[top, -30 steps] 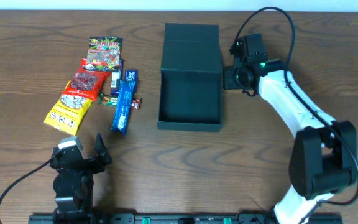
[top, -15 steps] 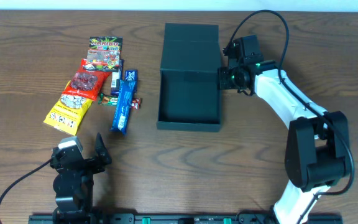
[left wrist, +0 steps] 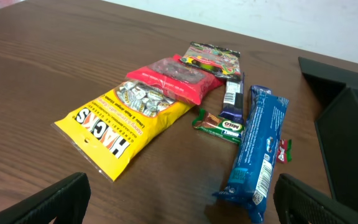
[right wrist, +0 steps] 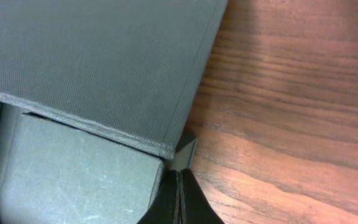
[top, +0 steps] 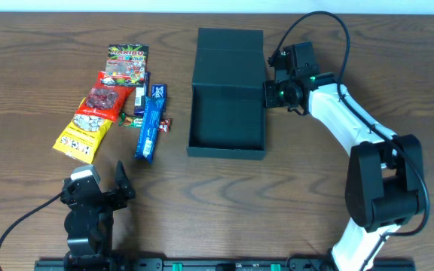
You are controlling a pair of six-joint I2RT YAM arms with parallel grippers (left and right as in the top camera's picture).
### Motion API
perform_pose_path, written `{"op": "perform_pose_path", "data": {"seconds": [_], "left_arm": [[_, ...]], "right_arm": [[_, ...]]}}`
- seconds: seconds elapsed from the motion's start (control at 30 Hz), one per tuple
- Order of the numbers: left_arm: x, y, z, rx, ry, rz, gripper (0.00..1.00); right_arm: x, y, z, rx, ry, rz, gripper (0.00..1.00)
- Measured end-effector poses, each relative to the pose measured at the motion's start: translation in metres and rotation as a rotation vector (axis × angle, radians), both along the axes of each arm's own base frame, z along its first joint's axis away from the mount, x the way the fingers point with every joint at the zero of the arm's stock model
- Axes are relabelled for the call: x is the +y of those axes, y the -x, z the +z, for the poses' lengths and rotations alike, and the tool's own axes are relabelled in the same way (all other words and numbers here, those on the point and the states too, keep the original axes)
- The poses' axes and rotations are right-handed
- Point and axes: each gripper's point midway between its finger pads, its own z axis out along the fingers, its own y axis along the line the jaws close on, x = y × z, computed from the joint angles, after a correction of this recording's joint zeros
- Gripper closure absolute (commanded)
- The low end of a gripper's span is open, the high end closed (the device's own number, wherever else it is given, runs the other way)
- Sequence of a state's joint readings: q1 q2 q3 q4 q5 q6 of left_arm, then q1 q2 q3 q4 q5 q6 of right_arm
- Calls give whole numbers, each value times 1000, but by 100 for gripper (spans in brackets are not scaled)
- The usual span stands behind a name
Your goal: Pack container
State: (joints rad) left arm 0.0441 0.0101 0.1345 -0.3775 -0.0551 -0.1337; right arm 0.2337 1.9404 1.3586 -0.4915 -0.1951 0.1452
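Note:
The dark teal-black container (top: 227, 113) lies open in the middle of the table, its flap lid (top: 232, 47) folded back at the far end. My right gripper (top: 268, 93) is shut and empty, its closed fingertips (right wrist: 178, 198) pressed against the container's right wall (right wrist: 73, 174) near the lid hinge. Snack packets lie left of the container: a yellow Hacks bag (left wrist: 124, 122), a red bag (left wrist: 174, 76), a long blue packet (left wrist: 258, 142), a green bar (left wrist: 220, 127) and a dark candy bag (left wrist: 215, 58). My left gripper (top: 96, 192) is open and empty near the front edge.
The wooden table's far edge (top: 217, 13) runs along the top of the overhead view. The right arm (top: 353, 128) reaches across the right half of the table.
My shut right gripper has moved left against the container's right wall, and the container has slid a little to the left. The left arm has not moved.

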Motion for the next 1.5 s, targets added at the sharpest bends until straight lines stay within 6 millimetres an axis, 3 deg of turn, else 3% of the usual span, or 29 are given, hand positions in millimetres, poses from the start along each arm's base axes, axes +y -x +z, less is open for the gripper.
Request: {"op": "perform_pose_path", "data": {"seconds": [0.4, 0.5, 0.63, 0.73, 0.83, 0.87, 1.0, 1.17, 1.33, 1.5], "left_arm": [[0, 0, 0, 0, 0, 0, 5], [0, 0, 0, 0, 0, 0, 5], [0, 0, 0, 0, 0, 0, 5], [0, 0, 0, 0, 0, 0, 5], [0, 0, 0, 0, 0, 0, 5], [0, 0, 0, 0, 0, 0, 5], [0, 0, 0, 0, 0, 0, 5], [0, 0, 0, 0, 0, 0, 5], [-4, -1, 0, -6, 42, -9, 5], [-42, -1, 0, -9, 282, -158, 5]], "right_arm": [[1, -7, 8, -34, 10, 30, 99], [2, -10, 24, -28, 14, 33, 97], [-2, -17, 61, -32, 37, 26, 91], [-4, -22, 104, -76, 53, 26, 63], [-7, -22, 154, -157, 53, 27, 5], [-7, -20, 171, -190, 47, 28, 1], [-11, -7, 231, -317, 28, 28, 1], [-14, 18, 271, -386, 3, 32, 1], [-16, 35, 276, -363, -2, 41, 1], [-18, 46, 266, -305, 8, 45, 1]]}}
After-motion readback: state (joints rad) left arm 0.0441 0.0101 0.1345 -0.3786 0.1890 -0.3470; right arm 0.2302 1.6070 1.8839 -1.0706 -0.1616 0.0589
